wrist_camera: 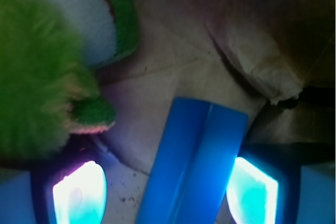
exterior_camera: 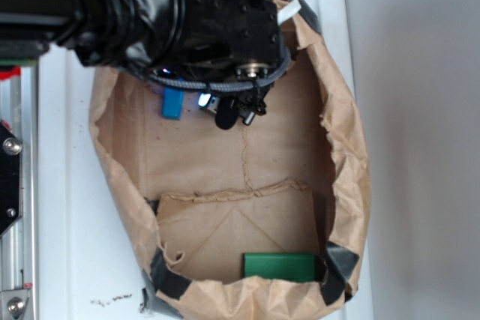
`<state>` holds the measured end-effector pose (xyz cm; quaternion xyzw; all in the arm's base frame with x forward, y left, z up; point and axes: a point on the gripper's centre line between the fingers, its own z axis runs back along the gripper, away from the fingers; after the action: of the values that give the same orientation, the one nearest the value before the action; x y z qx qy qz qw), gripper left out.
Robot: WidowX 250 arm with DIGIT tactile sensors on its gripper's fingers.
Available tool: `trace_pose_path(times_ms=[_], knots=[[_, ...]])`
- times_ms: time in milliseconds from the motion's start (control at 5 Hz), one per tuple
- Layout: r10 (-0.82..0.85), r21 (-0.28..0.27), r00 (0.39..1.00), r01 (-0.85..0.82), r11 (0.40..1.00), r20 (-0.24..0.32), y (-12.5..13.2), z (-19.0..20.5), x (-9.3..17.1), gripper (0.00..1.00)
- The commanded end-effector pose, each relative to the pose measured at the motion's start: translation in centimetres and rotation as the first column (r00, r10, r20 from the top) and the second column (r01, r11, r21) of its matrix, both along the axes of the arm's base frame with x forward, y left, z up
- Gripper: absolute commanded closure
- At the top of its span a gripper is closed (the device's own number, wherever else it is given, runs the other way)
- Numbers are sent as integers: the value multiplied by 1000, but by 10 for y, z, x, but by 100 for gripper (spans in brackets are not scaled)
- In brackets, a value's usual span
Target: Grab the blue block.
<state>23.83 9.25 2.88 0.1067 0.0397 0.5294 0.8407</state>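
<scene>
Seen from the wrist, left to right: plush frog (wrist_camera: 47, 66) up and left of the blue block (wrist_camera: 191, 161); left pad (wrist_camera: 79, 192) glowing, well apart from the block; blue block lying on brown paper between the pads of the gripper (wrist_camera: 168, 195), nearer the right one, long axis running away and slightly rightward; right pad (wrist_camera: 252, 190) just beside it. Jaws wide, holding nothing, straddling the bar across its narrow width.
</scene>
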Motion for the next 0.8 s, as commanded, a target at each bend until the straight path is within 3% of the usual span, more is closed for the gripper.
trace_pose_path(times_ms=[0,200,400,600], knots=[[-29,-57,999,31,998,32,12,13,5,0],[-8,-51,1000,8,999,11,10,14,10,0],[-13,-48,1000,14,999,16,10,13,9,100],[-46,-26,999,46,999,9,13,14,13,100]])
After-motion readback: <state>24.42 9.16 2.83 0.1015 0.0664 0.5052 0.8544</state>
